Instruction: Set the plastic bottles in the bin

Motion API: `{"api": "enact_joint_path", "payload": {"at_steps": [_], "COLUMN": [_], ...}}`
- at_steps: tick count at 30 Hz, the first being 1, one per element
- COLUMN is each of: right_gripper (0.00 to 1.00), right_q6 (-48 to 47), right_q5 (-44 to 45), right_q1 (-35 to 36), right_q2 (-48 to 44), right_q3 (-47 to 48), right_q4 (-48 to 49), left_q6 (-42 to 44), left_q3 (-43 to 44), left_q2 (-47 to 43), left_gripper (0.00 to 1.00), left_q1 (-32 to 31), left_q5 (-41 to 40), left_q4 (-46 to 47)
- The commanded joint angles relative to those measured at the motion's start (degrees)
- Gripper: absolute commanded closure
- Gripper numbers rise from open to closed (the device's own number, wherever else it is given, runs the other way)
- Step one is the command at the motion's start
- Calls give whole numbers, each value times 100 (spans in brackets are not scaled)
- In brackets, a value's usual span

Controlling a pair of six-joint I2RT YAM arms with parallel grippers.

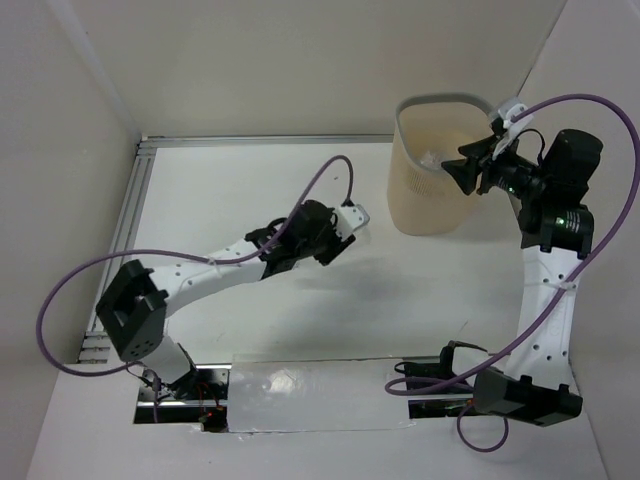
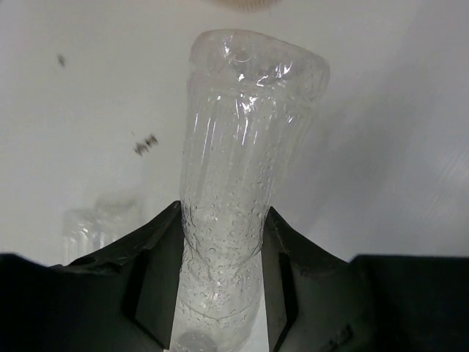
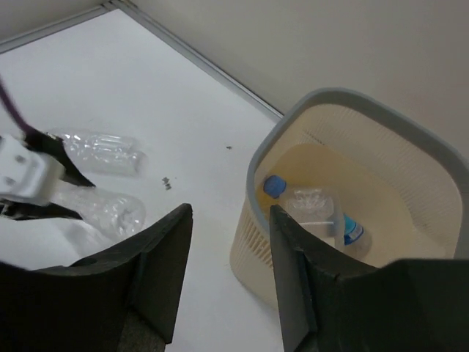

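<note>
So the left gripper (image 2: pixel 223 220) is clamped onto a crinkly clear bottle (image 2: pixel 249 125). It's pinched near the neck end, and the fat ribbed body sticks straight out ahead of the fingers (image 2: pixel 157 257) with its base furthest from them. It's lifted clear of the white table (image 3: pixel 146 73). A second clear bottle (image 3: pixel 99 150) lies on its side on the table just beside the held one. It shows up faintly off to the left of that gripper's fingers, not touching them. The right gripper (image 3: pixel 231 213) has its jaws apart with nothing between them. It hangs up high, right at the near rim of the beige bin (image 3: pixel 410 176). The bin's open mouth is ahead of it and to its right, and the bin is straight below the gap in the jaws. Down at the bottom of the bin there's a blue-capped bottle (image 3: pixel 311 205) with a bit of blue label, lying on its side.
</note>
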Motion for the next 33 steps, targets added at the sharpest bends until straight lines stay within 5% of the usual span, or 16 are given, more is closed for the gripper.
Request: {"api": "enact_joint_path", "payload": {"at_steps": [1,5,6,8,19,27,33], "right_gripper": [48,71,88,100,100,100,100], "right_q6": [434,732,794,848,206,-14,-14], "right_q5": [813,1603,1825,2430,1599,1730,1783], "right_q1": [-25,-25,-25,-25,-25,-25,-25], "right_q2": [-259,-383,-461,-540,-1033,-1630,-1885], "right_q3": [-176,-378,-449,-519,-1195,-1820,-2110], "right_q4": [642,766,828,828,-252,-560,-692], "left_q6": [-285,-723,-803,-996,-3606,-4915,-5067], "left_q3": [659,1152,1222,1353,2847,4841,5748], "left_q2": [-760,-1085,-1086,-1147,932,2499,3237], "left_gripper": [65,65,65,64,63,61,58], "left_q1": [-14,100,100,231,724,777,725], "left_q5": [129,128,206,260,1631,1824,1763], "left_q4": [512,1081,1544,2065,5977,6646,6166]}}
